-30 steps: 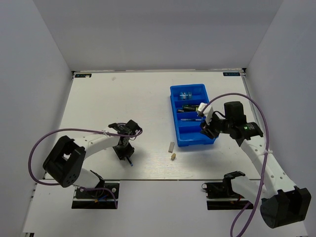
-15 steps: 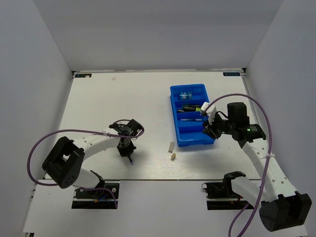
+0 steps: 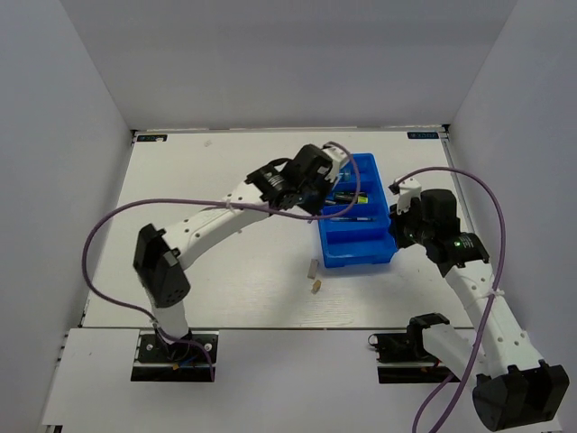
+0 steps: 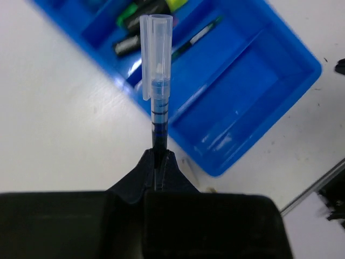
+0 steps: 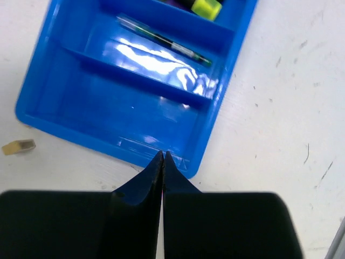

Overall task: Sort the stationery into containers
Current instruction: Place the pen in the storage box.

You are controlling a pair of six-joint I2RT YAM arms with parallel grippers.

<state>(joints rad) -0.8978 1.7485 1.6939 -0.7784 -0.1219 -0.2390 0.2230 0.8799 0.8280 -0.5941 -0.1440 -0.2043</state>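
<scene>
Between the fingertips of the left gripper [image 4: 158, 157], which are pinched narrow on its dark tail, a thin pen [image 4: 156, 91] sticks out toward 12 o'clock in the wrist view. Its clear cap already hangs over the side wall of the blue tray [image 4: 253, 81]. Gripping the pen by the tail leaves most of its length free, so it can likely be laid down without the fingers entering a slot. The compartments run toward 1 o'clock, though, so the pen looks slightly off their line and may need a small wrist turn first. At 11 o'clock from the cap lie the highlighters [image 4: 129, 44]. At 1 o'clock a second pen [image 4: 198, 35] rests alone in its slot, probably the right home for this one, with the dividers the main thing to clear. At the tray's 3 o'clock edge in the top view, the right gripper [image 5: 163, 157] hovers over the rim, its fingers pressed together on nothing and close enough to crowd the drop. On the table [image 3: 180, 171], at 7 o'clock from the tray, a grey eraser [image 3: 312, 267] and a tan piece [image 5: 18, 146] wait unsorted.
</scene>
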